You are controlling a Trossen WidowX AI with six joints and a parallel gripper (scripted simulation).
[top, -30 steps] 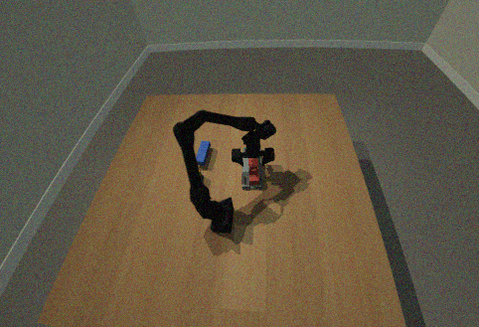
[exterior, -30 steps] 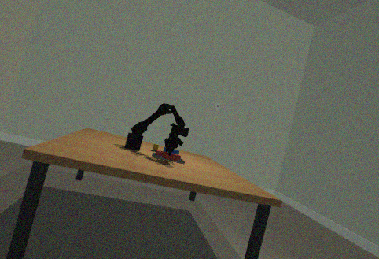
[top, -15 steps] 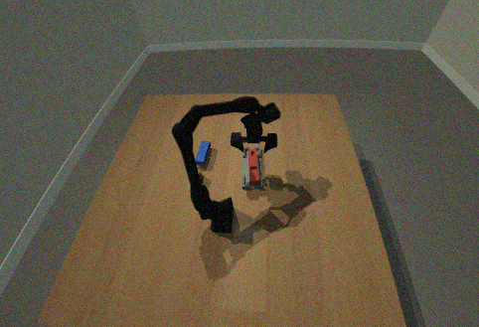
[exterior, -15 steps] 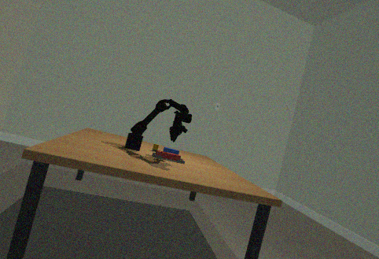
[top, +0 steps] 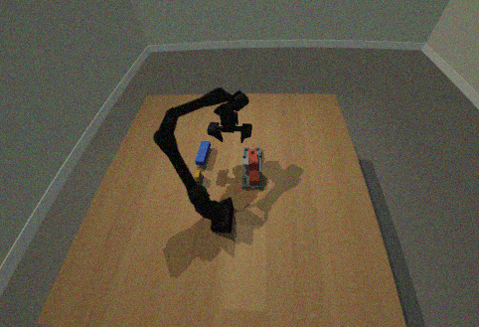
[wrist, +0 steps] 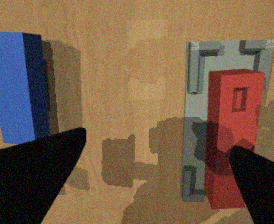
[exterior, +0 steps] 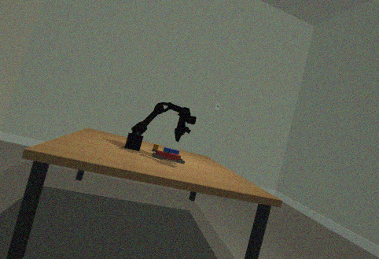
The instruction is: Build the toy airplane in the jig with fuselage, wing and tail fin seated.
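Note:
The red fuselage lies lengthwise in the grey jig and looks level. The wrist view shows an empty socket at its far end; shadow and a finger cover part of its near end. The blue wing lies on the table left of the jig. The small yellow tail fin is nearer the arm's base, outside the wrist view. My gripper is wide open and empty, raised above the table between wing and jig.
The arm's base stands on the wooden table close to the tail fin. The arm's lower link passes just beside the fin in the top view. Arm shadows fall across the jig and fuselage.

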